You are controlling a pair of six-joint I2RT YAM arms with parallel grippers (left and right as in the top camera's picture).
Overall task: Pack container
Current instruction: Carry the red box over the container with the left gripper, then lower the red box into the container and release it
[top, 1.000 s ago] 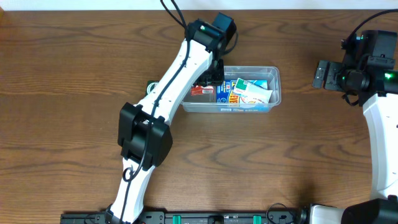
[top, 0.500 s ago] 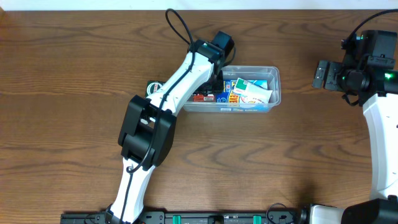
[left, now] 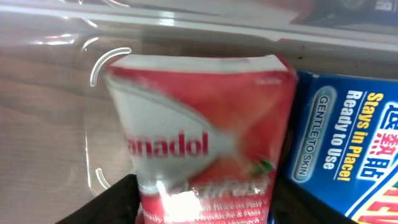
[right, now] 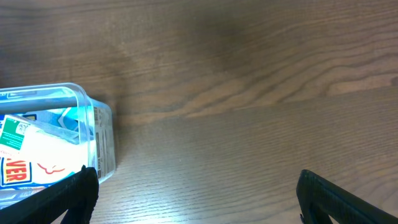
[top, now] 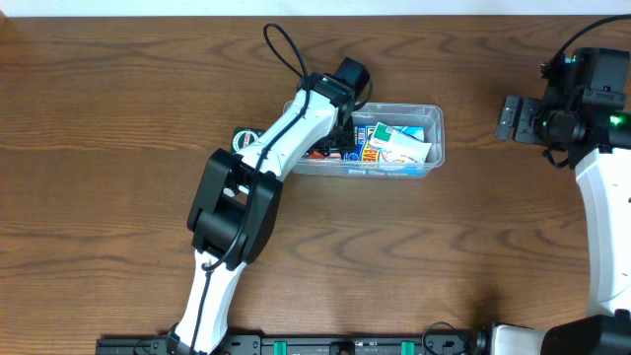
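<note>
The clear plastic container (top: 438, 148) sits at the table's middle back and holds several packets. My left gripper (top: 335, 133) reaches into its left end, opening around a red and white Panadol box (left: 199, 143) that lies beside a blue box (left: 348, 143) inside the tub. The box fills the left wrist view between my two black fingers. My right gripper (right: 196, 199) is open and empty above bare table, right of the container's corner (right: 99, 134); the arm (top: 567, 113) is at the far right.
A green and white item (top: 242, 140) lies just left of the container, partly hidden by my left arm. A white and green packet (top: 399, 146) lies in the tub's right half. Wood table surrounds the tub.
My left gripper has lowered further into the container's left end with the red box. The right arm has not moved.
</note>
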